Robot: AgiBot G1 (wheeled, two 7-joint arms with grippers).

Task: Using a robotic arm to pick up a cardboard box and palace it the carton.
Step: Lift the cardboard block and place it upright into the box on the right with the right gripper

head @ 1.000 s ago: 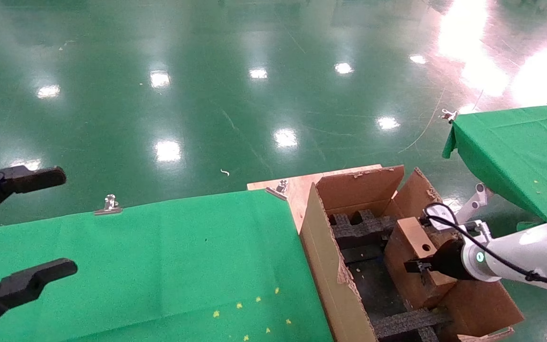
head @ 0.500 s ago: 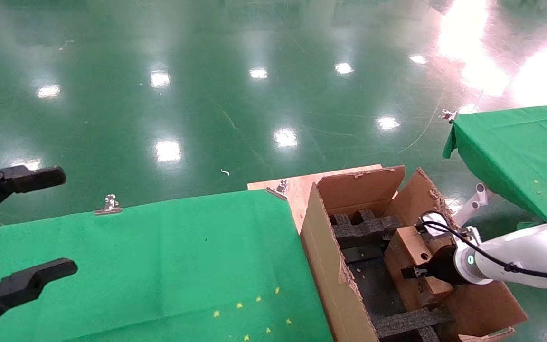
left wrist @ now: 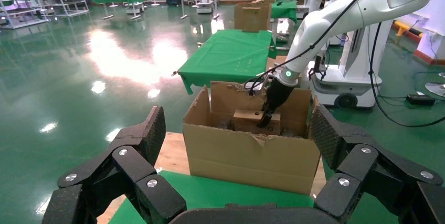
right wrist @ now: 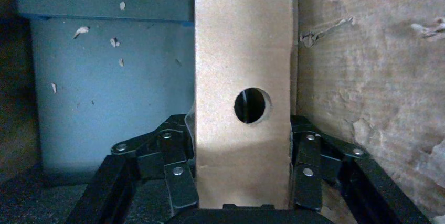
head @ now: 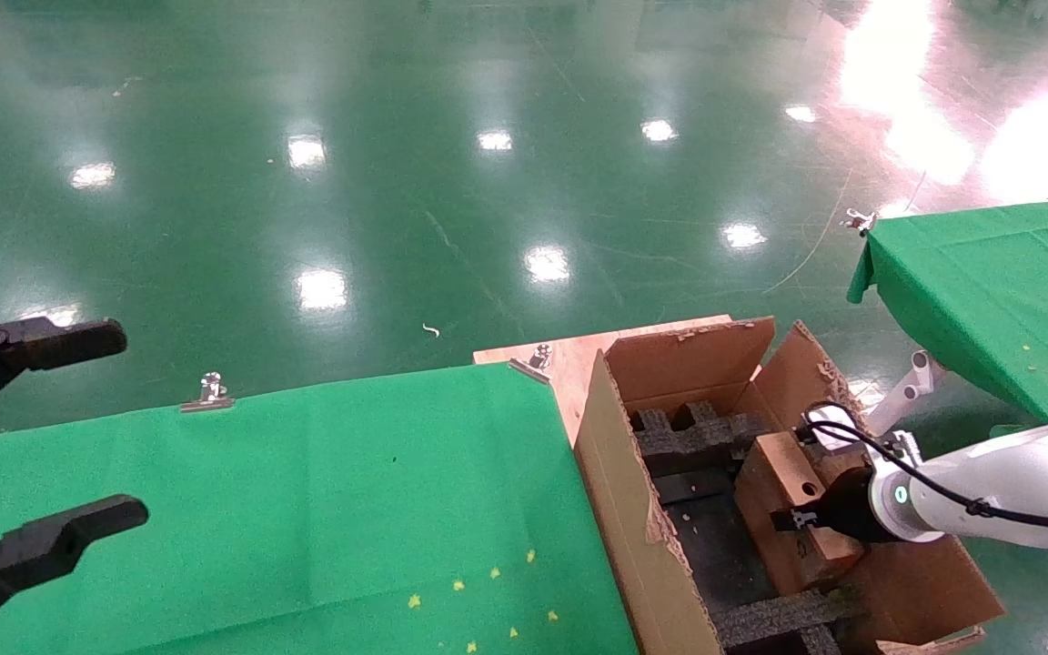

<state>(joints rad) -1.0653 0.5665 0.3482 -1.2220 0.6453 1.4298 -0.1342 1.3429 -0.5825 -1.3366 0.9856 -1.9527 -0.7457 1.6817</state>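
The small cardboard box (head: 780, 466), brown with a round hole in its face, stands on edge inside the carton (head: 622, 509), close to its right wall. My right gripper (head: 801, 520), on the white arm with the teal ring, is shut on the box's two sides. In the right wrist view the fingers (right wrist: 176, 177) clamp the box (right wrist: 241, 51) beside the carton wall (right wrist: 367, 77). The left wrist view shows the carton (left wrist: 252, 156) with the box (left wrist: 246, 119) inside. My left gripper (head: 87, 428) is open and empty at the far left, also seen in its own view (left wrist: 237, 129).
Black foam inserts (head: 697, 437) line the carton floor. The carton stands on a wooden board (head: 569, 359) next to the green-clothed table (head: 306, 509) with metal clips (head: 210, 393). A second green table (head: 997, 291) stands at the right, above the shiny green floor.
My right gripper has moved the small box a little to the left and lower inside the carton. The left arm has not moved.
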